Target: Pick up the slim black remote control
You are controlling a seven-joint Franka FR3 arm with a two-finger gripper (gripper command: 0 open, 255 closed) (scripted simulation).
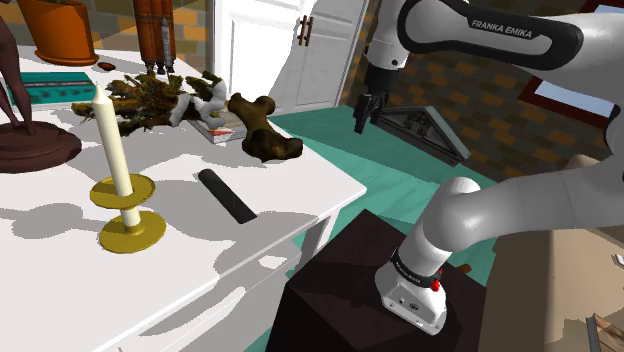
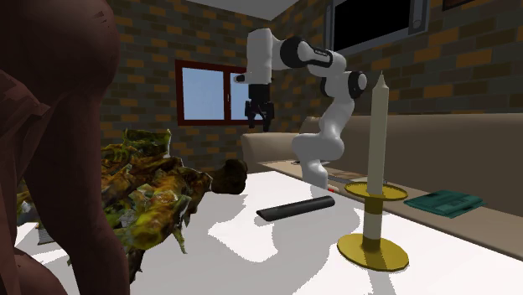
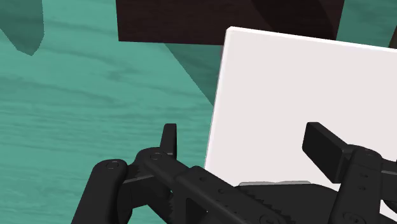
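2 fingers of the pincer (image 1: 365, 121) stand apart, empty, high over the worktop (image 1: 312, 176) edge; the remote (image 1: 227, 196) lies well below and away. Risk: sweeping in low could topple the candle (image 1: 113, 150) beside it.

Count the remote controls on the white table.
1. The slim black remote control lies flat on the white table, beside the cream candle in a gold holder. The leafy clutter might hide another.

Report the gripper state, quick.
Gripper: open, holding nothing. The remote lies on the table, away from it.
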